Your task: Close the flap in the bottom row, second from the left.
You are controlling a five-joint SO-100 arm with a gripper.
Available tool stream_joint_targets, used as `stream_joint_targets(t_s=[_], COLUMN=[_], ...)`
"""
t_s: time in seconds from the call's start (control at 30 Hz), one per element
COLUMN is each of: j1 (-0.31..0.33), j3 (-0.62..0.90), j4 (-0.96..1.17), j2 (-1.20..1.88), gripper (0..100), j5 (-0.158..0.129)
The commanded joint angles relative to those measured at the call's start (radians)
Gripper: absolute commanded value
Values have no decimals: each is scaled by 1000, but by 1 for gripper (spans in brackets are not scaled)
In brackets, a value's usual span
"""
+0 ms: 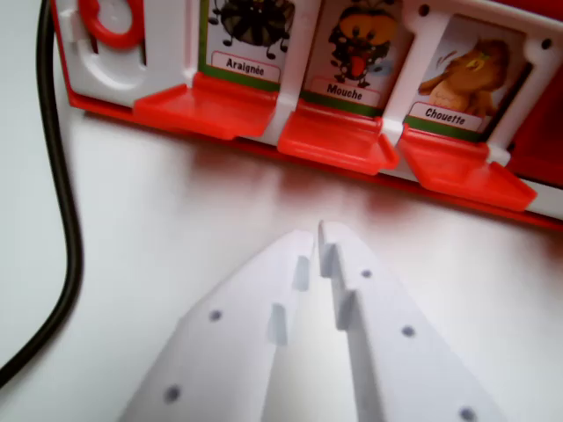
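Note:
A red and white game board [290, 53] stands across the top of the wrist view. Three red flaps lie folded down and open along its bottom row: one under the card "Araignée" [207, 107], one under "Mouche" [336, 139], one under "Chouette" [462, 171]. At the board's far left a slot shows a red ring shape [110, 22], its flap not folded down. My white gripper [315, 236] sits low in the middle of the view, shut with its tips nearly touching and nothing between them. Its tips hover a short way in front of the Mouche flap, apart from it.
A black cable [69, 220] runs down the wrist view's left over the white table [176, 220]. The board's red base edge [264, 149] runs along behind the flaps.

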Motion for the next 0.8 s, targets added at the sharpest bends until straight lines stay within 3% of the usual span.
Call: stream_joint_targets(t_s=[0.0, 0.77], j1=[-6, 31], j3=[-107, -301], j4=[-34, -31], j2=[-5, -178], gripper=[0, 0], j5=[6, 12])
